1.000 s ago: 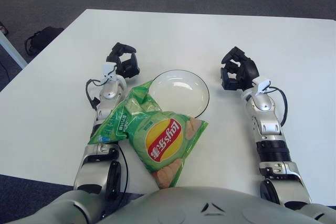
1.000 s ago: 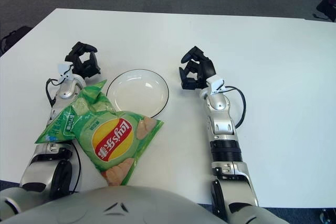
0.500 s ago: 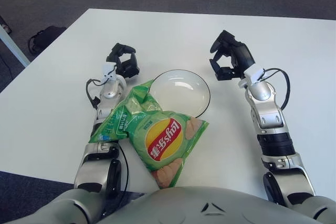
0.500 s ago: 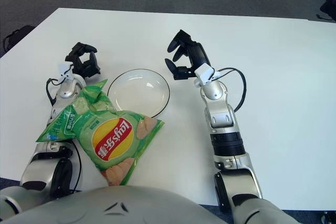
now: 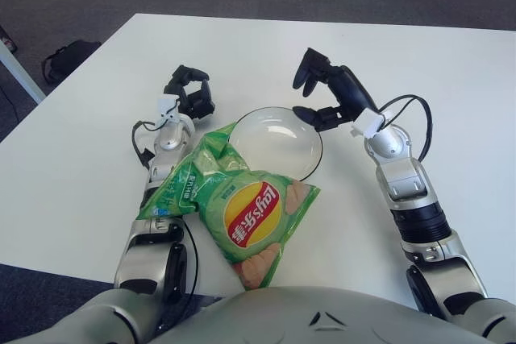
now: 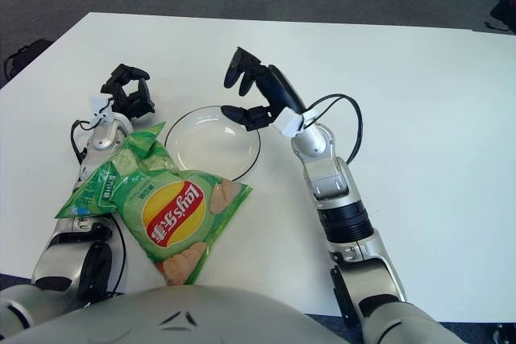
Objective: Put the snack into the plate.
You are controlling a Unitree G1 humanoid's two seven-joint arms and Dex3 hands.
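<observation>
A green chip bag (image 5: 234, 203) with a red and yellow logo lies on the white table, draped over my left forearm, its far corner overlapping the near rim of the plate. The white plate (image 5: 278, 122) with a dark rim sits in the middle and holds nothing. My right hand (image 5: 316, 90) hangs above the plate's right edge, fingers spread open, holding nothing. My left hand (image 5: 191, 94) shows to the left of the plate, beyond the bag, fingers curled with nothing in them.
The white table (image 5: 72, 167) extends widely on all sides. A dark bag (image 5: 64, 58) lies on the grey carpet past the table's left edge.
My right hand has swung left from the table right of the plate to above the plate's right edge, and its fingers have opened. The bag and left hand have stayed put.
</observation>
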